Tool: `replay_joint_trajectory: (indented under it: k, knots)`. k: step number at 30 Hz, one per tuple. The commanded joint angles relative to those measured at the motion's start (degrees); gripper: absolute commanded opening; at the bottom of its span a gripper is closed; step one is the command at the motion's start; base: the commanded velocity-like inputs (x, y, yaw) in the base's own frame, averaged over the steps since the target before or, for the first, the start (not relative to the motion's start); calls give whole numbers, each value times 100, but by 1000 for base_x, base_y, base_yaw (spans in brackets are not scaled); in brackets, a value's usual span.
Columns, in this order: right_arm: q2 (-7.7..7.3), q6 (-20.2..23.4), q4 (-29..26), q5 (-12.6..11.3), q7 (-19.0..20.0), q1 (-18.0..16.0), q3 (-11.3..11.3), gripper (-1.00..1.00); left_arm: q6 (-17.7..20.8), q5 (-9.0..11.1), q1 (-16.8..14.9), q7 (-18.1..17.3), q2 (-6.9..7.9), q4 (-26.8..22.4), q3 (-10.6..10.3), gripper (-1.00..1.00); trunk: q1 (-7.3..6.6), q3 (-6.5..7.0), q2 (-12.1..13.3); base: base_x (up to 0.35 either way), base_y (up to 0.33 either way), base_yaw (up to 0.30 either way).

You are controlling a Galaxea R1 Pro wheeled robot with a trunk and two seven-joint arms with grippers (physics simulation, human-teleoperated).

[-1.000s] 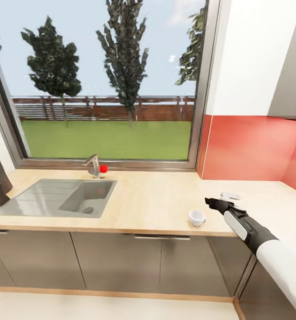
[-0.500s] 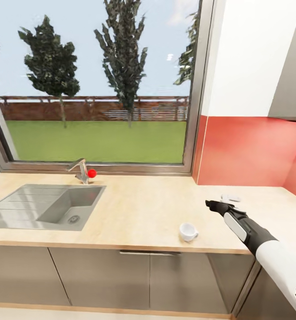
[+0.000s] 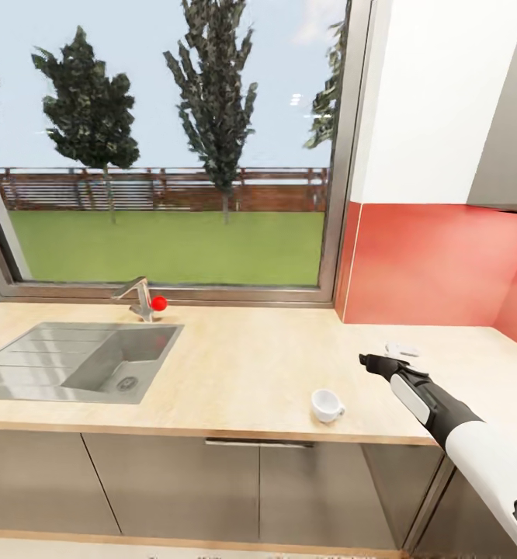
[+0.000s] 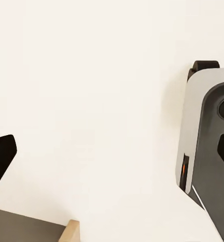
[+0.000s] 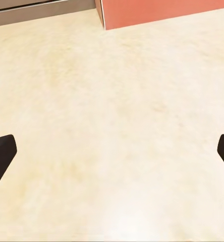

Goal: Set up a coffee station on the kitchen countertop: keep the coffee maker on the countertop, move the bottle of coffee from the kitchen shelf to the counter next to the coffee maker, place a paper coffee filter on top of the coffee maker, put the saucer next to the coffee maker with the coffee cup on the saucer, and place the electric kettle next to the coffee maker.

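The right gripper, fingers apart, hovers at right centre; the coffee cup sits lower-left, the saucer just beyond.

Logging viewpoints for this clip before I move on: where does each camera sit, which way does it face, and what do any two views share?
Head view: from the robot's head, looking forward and down at the countertop, sink, window and coffee cup; the right arm and right gripper reach in.
Left wrist view: on the left arm, facing a pale wall; a fingertip and grey robot body show.
Right wrist view: on the right arm, facing down at bare countertop; both fingertips show, spread wide.
Shared: head and right wrist views both show countertop and red backsplash.
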Motion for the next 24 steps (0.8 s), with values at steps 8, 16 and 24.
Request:
replay_joint_trajectory:
  k: [8, 16, 24]
  knots:
    - [15, 21, -12, -57, -52, -3, 60, 100, 5, 74, -4, 7, -1, 6, -49, 100, 0, -3, -5, -285, 0, 0]
    - [72, 306, -23, -69, -52, -3, 271, 100, 0, 82, -4, 7, -1, 6, -49, 100, 0, -3, -5, -56, 0, 0]
    - [400, 934, -64, -76, -49, -3, 488, 100, 0, 83, -4, 7, -1, 6, -49, 100, 0, -3, -5, -2, 0, 0]
